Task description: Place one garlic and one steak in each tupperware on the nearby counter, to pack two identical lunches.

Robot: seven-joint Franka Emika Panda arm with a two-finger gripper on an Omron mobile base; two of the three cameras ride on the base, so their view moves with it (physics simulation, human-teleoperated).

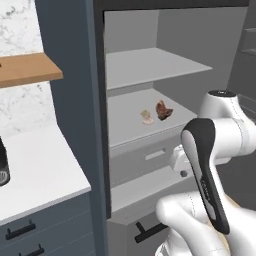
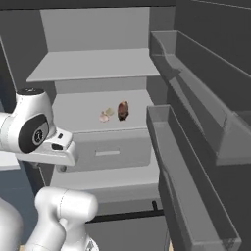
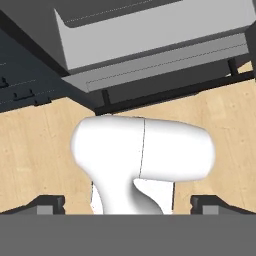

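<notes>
Fridge open; garlic sits just beside steak on the middle shelf. Gripper points down at the floor, jaws spread wide, holding nothing. Arm should lift toward the shelf, then take the garlic alone without nudging the steak.

No legible text, labels, brands or numbers. Faint pale marks on the arm's dark link cover may be lettering, too blurred to read.
</notes>
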